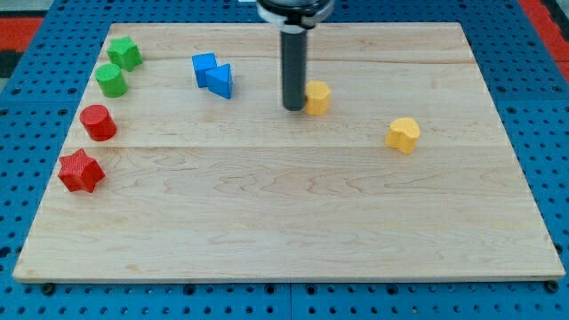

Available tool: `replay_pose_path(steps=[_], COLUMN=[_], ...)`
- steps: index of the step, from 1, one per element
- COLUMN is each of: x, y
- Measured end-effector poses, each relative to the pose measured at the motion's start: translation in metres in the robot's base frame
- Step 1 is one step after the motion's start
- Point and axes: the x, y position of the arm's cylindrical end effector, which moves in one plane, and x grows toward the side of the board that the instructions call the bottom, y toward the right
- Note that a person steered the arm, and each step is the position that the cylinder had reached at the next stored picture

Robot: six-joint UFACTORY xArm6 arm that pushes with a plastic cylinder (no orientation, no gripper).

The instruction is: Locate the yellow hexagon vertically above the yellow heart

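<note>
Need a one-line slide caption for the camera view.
My tip touches the left side of the yellow hexagon; the yellow heart sits to its lower right.

Wooden worktop (293, 222) carried: green star (124, 53), green cylinder (111, 81), red cylinder (98, 123), red star (81, 172) at left; blue cube (204, 68), blue triangle (220, 80) upper left; yellow hexagon (317, 97) upper centre; yellow heart (403, 134) right.

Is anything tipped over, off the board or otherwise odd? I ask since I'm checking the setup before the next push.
Nothing stands out. All eight blocks sit flat on the wooden board, none over an edge. My tip rests just left of the yellow hexagon, with the yellow heart off to the right.
</note>
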Motion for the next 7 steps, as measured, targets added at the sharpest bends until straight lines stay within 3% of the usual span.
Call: replay_pose_path(steps=[2,3,7], x=[-0.018,-0.039,-0.029], y=[0.009,0.054,0.103])
